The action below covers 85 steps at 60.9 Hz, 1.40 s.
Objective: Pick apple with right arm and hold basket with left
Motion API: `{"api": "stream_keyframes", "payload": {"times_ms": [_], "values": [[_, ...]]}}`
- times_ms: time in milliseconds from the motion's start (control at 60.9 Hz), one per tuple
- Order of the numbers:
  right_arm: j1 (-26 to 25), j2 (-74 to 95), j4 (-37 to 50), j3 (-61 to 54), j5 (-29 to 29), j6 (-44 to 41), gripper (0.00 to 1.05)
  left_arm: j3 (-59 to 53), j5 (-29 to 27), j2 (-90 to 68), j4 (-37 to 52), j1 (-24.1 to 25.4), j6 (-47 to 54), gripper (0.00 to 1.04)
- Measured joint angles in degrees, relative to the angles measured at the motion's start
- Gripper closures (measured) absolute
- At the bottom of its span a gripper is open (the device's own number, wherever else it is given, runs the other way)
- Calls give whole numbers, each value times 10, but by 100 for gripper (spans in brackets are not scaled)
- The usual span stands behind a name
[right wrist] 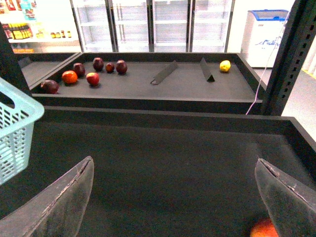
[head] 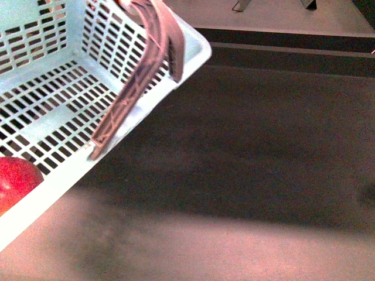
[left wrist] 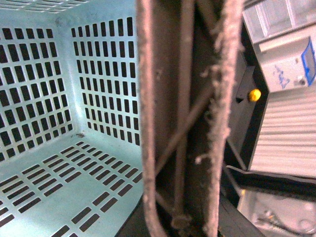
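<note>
Apple (head: pixel 13 181): inside my basket (head: pixel 58 88), placing looks done.
Right claw (right wrist: pixel 174 160): wide open, empty.
Left claw: gripping the basket's handle (left wrist: pixel 182 118).

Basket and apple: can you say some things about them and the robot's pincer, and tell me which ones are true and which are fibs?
1. A red apple sits in the basket. True.
2. The basket is yellow. False: it is pale mint green.
3. The basket's handle is brown. True.
4. The right pincer is open. True.
5. The right pincer is holding the apple. False: there is nothing between its fingers, and the apple is in the basket.
</note>
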State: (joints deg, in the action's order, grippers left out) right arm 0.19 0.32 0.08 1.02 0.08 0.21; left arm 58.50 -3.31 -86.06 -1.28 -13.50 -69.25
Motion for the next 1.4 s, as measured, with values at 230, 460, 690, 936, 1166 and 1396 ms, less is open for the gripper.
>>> {"api": "stream_keyframes", "payload": {"times_ms": [230,460,690,936,1166,1396], "values": [[0,0,0,0,0,0,9,-20,42,-63,63,95,-118,99],[0,0,0,0,1,0,9,-20,56,-113,69,107,-132,99],[0,0,0,0,0,0,9,-37,78,-135,89,120,-146,99],[0,0,0,0,0,0,9,-101,79,-128,109,125,-131,99],[0,0,0,0,0,0,9,-131,96,-105,95,114,-137,73],[0,0,0,0,0,0,9,-175,43,13,38,94,-164,21]]}}
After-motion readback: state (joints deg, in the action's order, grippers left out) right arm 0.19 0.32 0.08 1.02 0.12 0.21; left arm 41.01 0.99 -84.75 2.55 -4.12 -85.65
